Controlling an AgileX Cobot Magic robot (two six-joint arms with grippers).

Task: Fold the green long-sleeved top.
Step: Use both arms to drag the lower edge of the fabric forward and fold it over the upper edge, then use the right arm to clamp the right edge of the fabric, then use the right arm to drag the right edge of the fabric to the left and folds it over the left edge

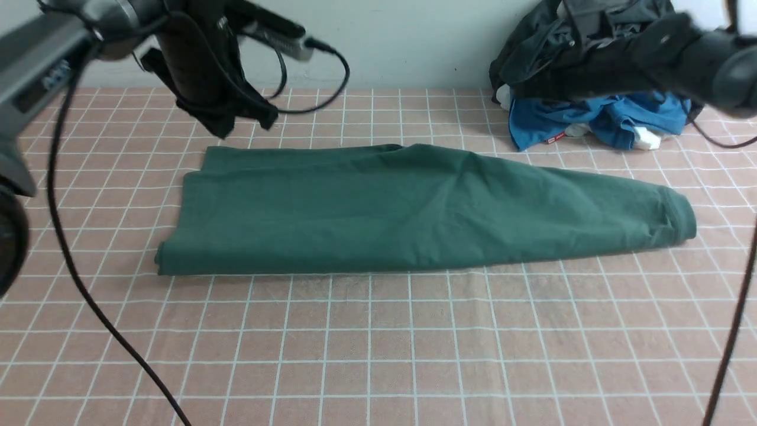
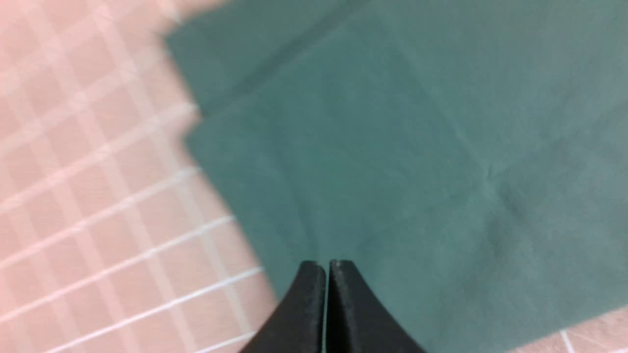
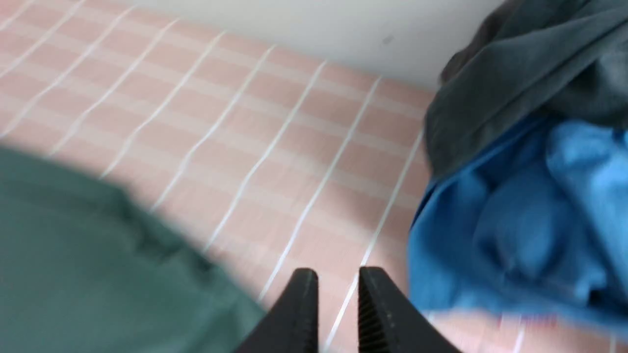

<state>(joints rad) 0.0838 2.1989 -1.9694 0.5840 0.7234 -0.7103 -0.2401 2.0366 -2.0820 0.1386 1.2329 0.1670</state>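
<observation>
The green long-sleeved top (image 1: 414, 207) lies folded into one long band across the middle of the pink checked tablecloth, with its narrower end at the right. In the left wrist view the top (image 2: 417, 147) fills most of the frame. My left gripper (image 2: 326, 264) hangs above its edge, shut, with nothing between the jaws. My left arm (image 1: 201, 65) is raised over the top's far-left corner. My right gripper (image 3: 338, 272) stands slightly open and empty over bare cloth, between the green top (image 3: 73, 274) and the blue garment (image 3: 515, 220). My right arm (image 1: 698, 53) is blurred at the far right.
A pile of clothes sits at the back right against the wall: a dark grey-black garment (image 1: 579, 41) on top of a bright blue one (image 1: 597, 118). Black cables (image 1: 77, 272) hang down at the left, and one (image 1: 733, 331) at the right edge.
</observation>
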